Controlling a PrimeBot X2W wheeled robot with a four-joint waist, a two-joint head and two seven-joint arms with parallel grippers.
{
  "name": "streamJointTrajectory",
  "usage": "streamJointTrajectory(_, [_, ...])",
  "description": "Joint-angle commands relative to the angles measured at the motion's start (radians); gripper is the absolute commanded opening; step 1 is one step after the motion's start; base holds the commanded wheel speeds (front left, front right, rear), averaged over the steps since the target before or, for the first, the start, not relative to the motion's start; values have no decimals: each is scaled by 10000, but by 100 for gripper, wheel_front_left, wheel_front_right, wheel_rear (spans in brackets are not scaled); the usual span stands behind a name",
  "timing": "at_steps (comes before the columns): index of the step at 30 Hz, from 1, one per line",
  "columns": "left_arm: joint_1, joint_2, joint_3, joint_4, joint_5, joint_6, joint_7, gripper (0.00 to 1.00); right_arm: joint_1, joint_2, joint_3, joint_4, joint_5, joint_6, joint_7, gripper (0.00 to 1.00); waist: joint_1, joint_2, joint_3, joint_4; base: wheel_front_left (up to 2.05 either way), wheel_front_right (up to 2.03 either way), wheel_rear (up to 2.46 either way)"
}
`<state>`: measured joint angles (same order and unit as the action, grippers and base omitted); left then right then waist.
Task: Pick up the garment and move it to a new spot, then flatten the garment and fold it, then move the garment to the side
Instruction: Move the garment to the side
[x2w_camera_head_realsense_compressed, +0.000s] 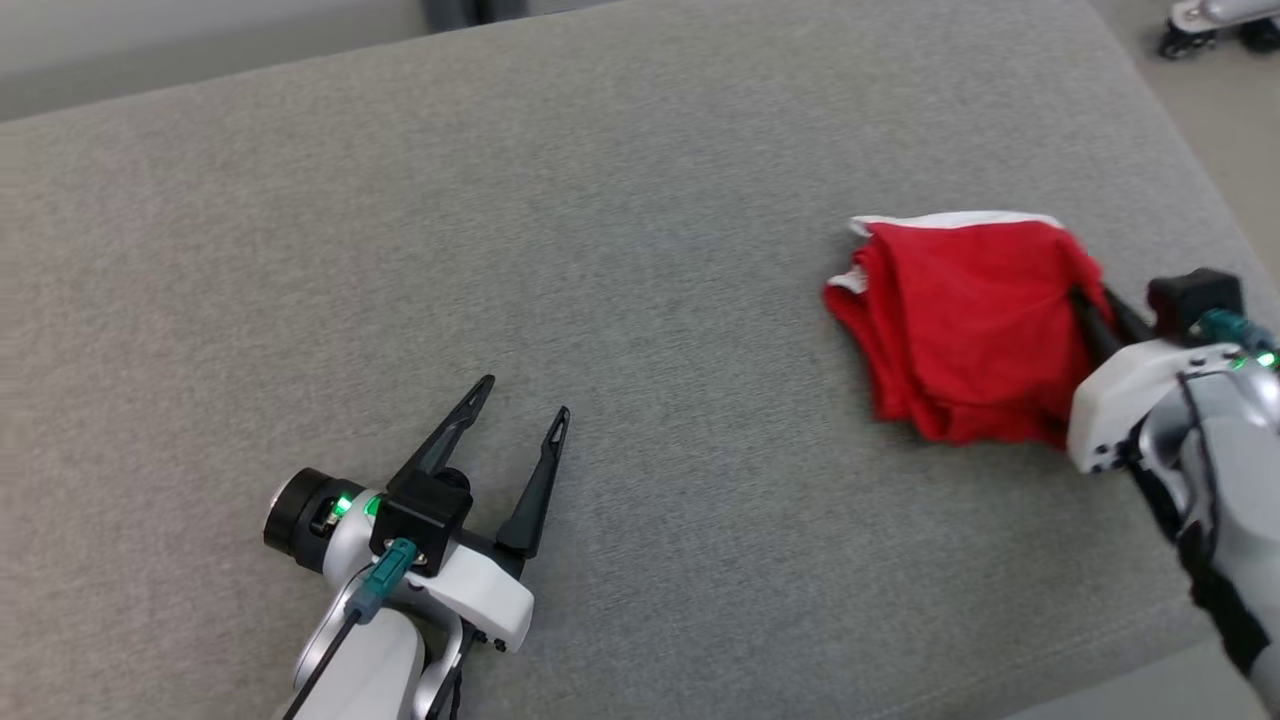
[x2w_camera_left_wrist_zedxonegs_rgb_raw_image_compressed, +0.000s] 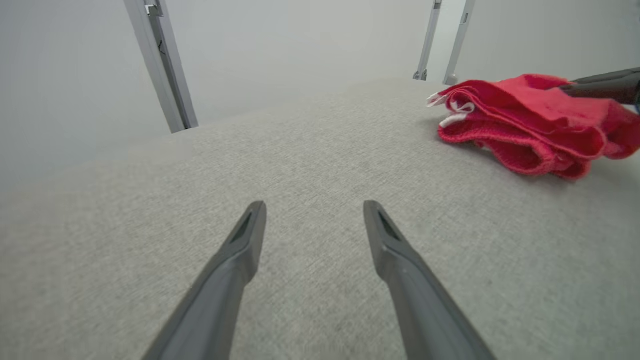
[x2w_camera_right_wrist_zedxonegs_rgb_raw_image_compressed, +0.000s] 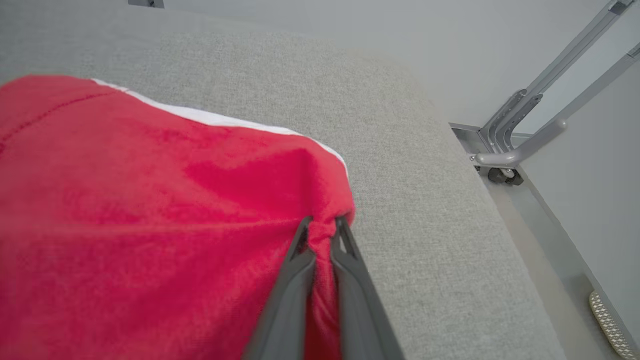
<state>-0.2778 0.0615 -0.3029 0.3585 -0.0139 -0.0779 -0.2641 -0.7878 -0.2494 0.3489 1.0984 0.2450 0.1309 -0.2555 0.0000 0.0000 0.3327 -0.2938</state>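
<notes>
Grey fabric (x2w_camera_head_realsense_compressed: 600, 200); garment (x2w_camera_head_realsense_compressed: 960, 320) between right fingers (x2w_camera_right_wrist_zedxonegs_rgb_raw_image_compressed: 352, 280)

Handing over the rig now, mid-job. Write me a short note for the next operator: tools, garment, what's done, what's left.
Left tool: open, empty, low over the grey fabric-covered surface, well apart from the garment.
Right tool: shut on a pinch of cloth at the edge of the red cloth garment with white trim.
Garment: a layered bundle lying toward the surface's right side.
Done: the folding, by its look.
Left: probably finish the move to the side, then release.
</notes>
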Motion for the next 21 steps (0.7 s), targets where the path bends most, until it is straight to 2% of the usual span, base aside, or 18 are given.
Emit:
streamJointTrajectory(1, [-242,90,44,-72,55,25,-1,100,-344,-310,-97,194,-117,-4,36,0,0,0,482,778,0,0,0])
streamJointTrajectory(7, [-377,122,135,-309,4,90,-1,100,-1601,-1772,-895,1377,-980,-5,166,0,0,0,1032,1822,0,0,0])
streamJointTrajectory(11, [-451,126,232,-422,-23,175,-1,100,-2039,-2736,-1692,1712,-1583,-4,389,0,0,0,1255,2271,0,0,0])
streamJointTrajectory(15, [-492,136,305,-540,-35,191,1,100,-2247,-3355,-2754,1843,-2177,-5,602,0,0,0,1477,2546,0,0,0])
streamJointTrajectory(17, [-540,148,332,-600,-26,177,3,100,-2303,-3572,-3475,1862,-2483,-5,507,100,0,0,1548,2599,0,0,0])
streamJointTrajectory(21, [-566,154,367,-632,-7,176,3,100,-2209,-3580,-4515,1888,-3084,-4,502,100,0,0,1570,2614,0,0,0])
